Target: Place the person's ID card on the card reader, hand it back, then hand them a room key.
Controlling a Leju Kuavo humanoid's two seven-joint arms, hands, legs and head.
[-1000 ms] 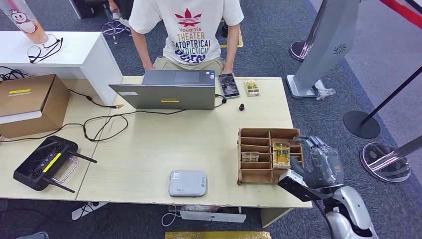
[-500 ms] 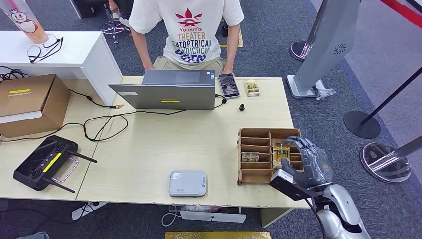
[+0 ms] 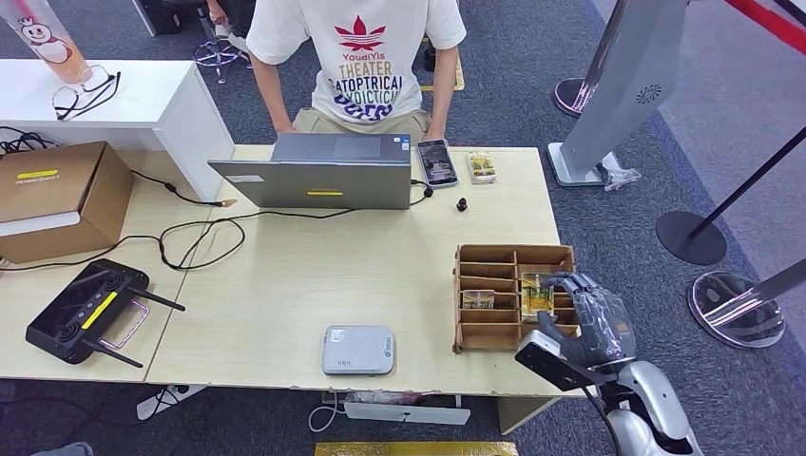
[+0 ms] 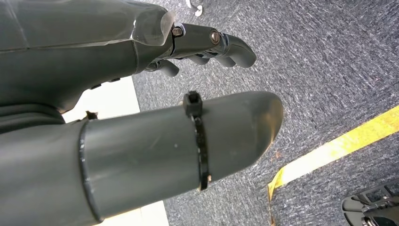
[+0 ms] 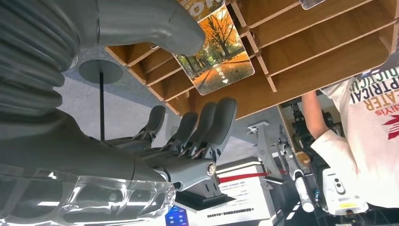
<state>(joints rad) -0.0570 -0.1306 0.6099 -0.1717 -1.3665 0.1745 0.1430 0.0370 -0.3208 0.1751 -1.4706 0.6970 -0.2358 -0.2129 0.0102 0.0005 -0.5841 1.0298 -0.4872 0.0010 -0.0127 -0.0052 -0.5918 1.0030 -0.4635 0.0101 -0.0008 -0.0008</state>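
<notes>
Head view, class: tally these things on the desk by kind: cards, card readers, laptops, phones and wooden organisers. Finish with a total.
cards: 3
card reader: 1
laptop: 1
phone: 1
wooden organiser: 1
Total: 7

White T-shirt (image 3: 366, 57) reads "YoudiYis THEATER" (lower lines unclear).

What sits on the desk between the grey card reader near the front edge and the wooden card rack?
Nothing: in the head view the stretch of desk between the card reader and the rack is bare wood.
</notes>
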